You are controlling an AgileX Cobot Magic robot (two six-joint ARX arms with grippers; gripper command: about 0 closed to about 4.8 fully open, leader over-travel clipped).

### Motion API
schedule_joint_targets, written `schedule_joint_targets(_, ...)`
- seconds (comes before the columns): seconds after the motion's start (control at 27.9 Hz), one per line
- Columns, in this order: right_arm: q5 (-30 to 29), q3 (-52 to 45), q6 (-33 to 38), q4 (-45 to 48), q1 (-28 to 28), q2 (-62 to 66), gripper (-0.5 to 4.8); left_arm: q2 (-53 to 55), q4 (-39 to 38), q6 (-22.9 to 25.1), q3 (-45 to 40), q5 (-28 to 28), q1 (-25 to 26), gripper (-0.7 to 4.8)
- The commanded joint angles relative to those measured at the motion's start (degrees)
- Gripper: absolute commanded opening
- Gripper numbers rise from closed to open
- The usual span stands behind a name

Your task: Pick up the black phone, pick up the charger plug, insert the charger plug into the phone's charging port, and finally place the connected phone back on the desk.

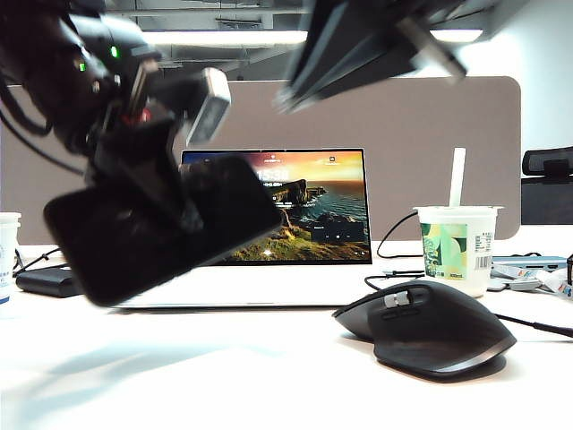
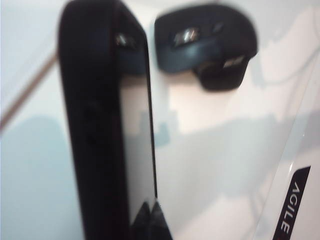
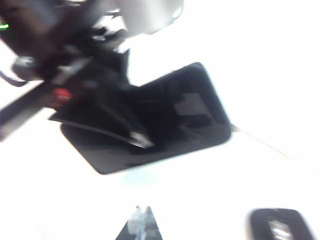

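While the left gripper (image 1: 183, 215) hangs above the desk (image 1: 224, 376) at the left of the exterior view, it pinches the phone (image 1: 161, 228) clear of the tabletop. The phone sits tilted in the air, its lower end toward the left edge of that view and its higher end in front of the laptop (image 1: 304, 210). In the left wrist view the phone (image 2: 107, 130) appears edge-on and blurred, with the gripper fingertips (image 2: 150, 220) pressed against it.

The right gripper (image 3: 142, 222) is raised near the top of the exterior view, where its arm (image 1: 376, 40) appears as a dark blurred shape above the laptop. Its jaws are pressed together. Nothing lies between them. From the right wrist view the phone (image 3: 165, 122) is seen below, held by the left arm (image 3: 60, 55).

The plug and its cable cannot be identified with certainty in these frames. The port on the phone cannot be made out either.

A black mouse (image 1: 425, 327) rests on the desk at the right, in front of a cup (image 1: 457, 246) with a straw. A thin cable (image 1: 537, 324) runs from behind the mouse toward the right edge. A black power brick (image 1: 49, 282) lies on the desk at far left, behind the raised phone. The laptop screen is lit and shows a coastal landscape.
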Motion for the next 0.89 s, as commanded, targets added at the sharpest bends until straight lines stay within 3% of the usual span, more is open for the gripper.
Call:
schedule_joint_targets(0.04,4.2,0.1,-5.3,-8.3,-3.3,-4.3,-0.06,-3.5,3.7,-1.2,0.4,1.4,0.1,-0.06)
schedule_joint_targets(0.25,2.2,0.1,-14.1,-15.8,-12.0,-9.6,-0.05,-9.9,10.3,-3.2,0.4,1.5,0.0,-0.06)
schedule_joint_targets(0.5,-7.0,0.2,-25.4,-23.4,-22.3,-10.4,-0.05,-17.5,16.8,-4.5,0.4,1.5,0.0,-0.07)
schedule_joint_targets(0.75,-4.9,0.1,-47.2,-24.7,-23.5,-10.3,-0.05,-23.1,21.7,-5.0,0.4,1.7,0.0,-0.06)
schedule_joint_targets(0.82,-4.5,0.1,-55.5,-26.4,-23.5,-9.5,-0.04,-25.6,24.5,-8.8,0.4,1.9,0.0,-0.06)
schedule_joint_targets(0.89,-3.1,0.1,-58.1,-27.9,-23.6,-7.9,-0.04,-27.1,26.6,-11.1,0.4,2.2,0.0,-0.06)
